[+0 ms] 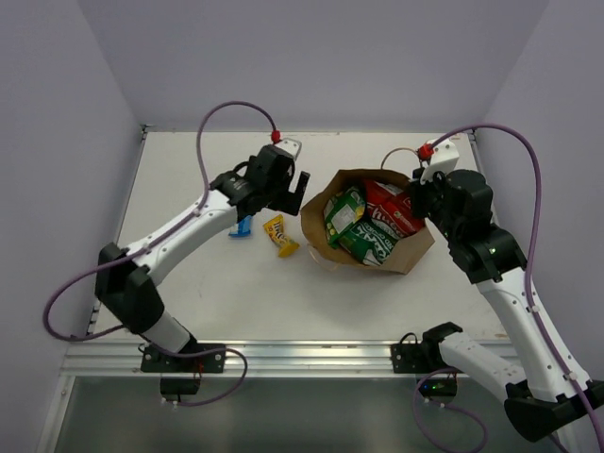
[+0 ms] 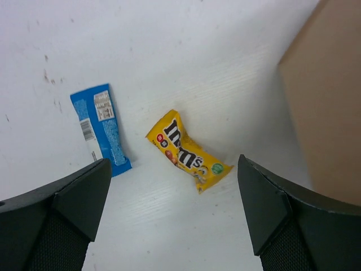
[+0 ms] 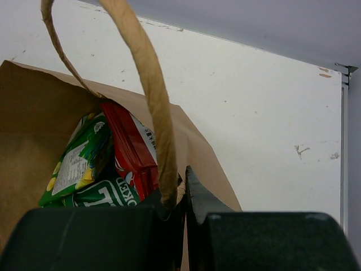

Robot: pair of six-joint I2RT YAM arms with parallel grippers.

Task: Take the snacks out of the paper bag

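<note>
Right gripper [image 3: 184, 195] seemingly clamped on paper bag [image 1: 413, 253] handle [image 3: 151, 96] (tight view); left gripper [image 2: 172, 169] spread wide, empty.
Yellow packet [image 2: 189, 153] on the table under the left gap, blue packet [image 2: 100, 129] by its left finger; green bag [image 3: 79, 164] and red bag [image 3: 132, 147] inside, just beyond right fingers.

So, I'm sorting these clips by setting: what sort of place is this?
Probably a lab test cell: a white table walled by blank lavender panels, with left arm and right arm mounted on a metal rail.

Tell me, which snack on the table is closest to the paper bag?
The yellow M&M's packet; the blue packet lies farther from the paper bag.
</note>
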